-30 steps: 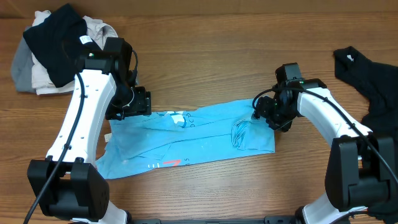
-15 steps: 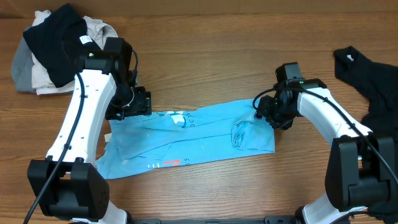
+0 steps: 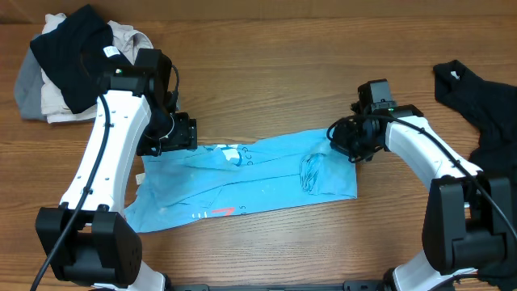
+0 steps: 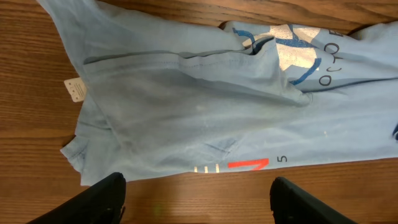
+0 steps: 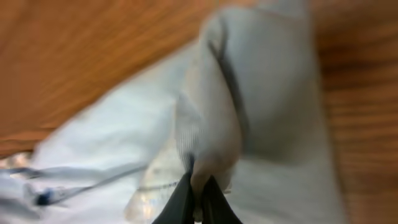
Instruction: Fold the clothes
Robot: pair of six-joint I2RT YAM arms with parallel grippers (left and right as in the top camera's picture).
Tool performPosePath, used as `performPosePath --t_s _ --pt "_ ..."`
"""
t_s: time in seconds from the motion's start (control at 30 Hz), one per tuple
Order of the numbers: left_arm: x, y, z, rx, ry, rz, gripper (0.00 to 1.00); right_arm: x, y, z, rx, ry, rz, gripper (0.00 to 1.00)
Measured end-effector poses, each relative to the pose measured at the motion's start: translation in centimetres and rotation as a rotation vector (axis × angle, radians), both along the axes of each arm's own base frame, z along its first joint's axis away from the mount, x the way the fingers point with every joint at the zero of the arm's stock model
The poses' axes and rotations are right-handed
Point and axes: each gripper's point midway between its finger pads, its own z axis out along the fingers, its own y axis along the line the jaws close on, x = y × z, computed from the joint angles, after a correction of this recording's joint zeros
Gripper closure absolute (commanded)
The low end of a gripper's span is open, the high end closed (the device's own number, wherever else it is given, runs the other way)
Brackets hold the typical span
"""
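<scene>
A light blue T-shirt [image 3: 242, 182] was seen spread lengthwise across the middle of the wooden table [image 3: 275, 73] in the overhead view, partly folded into a long band and creased along its length. Its white print with dark lettering [image 3: 232, 153] was turned up near the upper left of the garment, and a small red mark [image 3: 224, 212] showed along the lower edge.

The left gripper [image 3: 173, 134] was held over the shirt's upper left corner. In the left wrist view its jaws were spread wide, the two dark fingertips [image 4: 102, 198] set at the bottom corners of the frame with nothing between them; the left gripper [image 4: 199, 202] was released, and the T-shirt [image 4: 186, 106] lay flat beneath it, a white tag [image 4: 76, 89] showing at the left edge of the cloth. The fingers did not touch the fabric.

The right gripper [image 3: 337, 145] was placed at the shirt's upper right corner. In the blurred right wrist view it was clenched [image 5: 196, 198], a raised ridge of the pale blue cloth [image 5: 249, 99] pinched between its closed tips.

A black shirt [image 3: 477, 101] was left crumpled at the right edge of the overhead frame, well apart from the blue one. A pile of clothes [image 3: 69, 65], black on top of beige and grey, was heaped in the upper left corner.
</scene>
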Motion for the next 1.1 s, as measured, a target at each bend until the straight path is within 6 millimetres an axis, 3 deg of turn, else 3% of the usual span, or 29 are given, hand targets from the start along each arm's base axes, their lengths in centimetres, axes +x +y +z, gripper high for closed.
performPosePath --t_s 0.17,0.2,0.27,0.43,0.6,0.93,1.1 --pt "0.0 0.0 0.0 0.0 -0.001 0.0 0.22 1.5 1.8 1.1 0.11 -0.061 0.006 0.96" --pt "0.0 0.0 0.0 0.0 -0.001 0.0 0.22 1.8 2.2 1.4 0.131 -0.076 0.011 0.89" --pt "0.1 0.0 0.0 0.0 -0.003 0.0 0.21 2.2 3.0 1.9 0.171 -0.094 0.014 0.62" --pt "0.2 0.0 0.0 -0.001 -0.007 0.0 0.21 2.1 5.6 2.9 0.253 -0.123 0.083 0.47" --pt "0.1 0.0 0.0 0.0 -0.005 0.0 0.2 0.4 6.9 3.2 0.305 -0.074 0.149 0.49" --pt "0.1 0.0 0.0 0.0 -0.003 0.0 0.2 -0.9 0.9 3.6 0.199 0.016 0.033 0.62" --pt "0.1 -0.1 0.0 -0.005 -0.003 0.0 0.2 -1.3 1.0 2.2 0.137 -0.002 0.074 0.63"
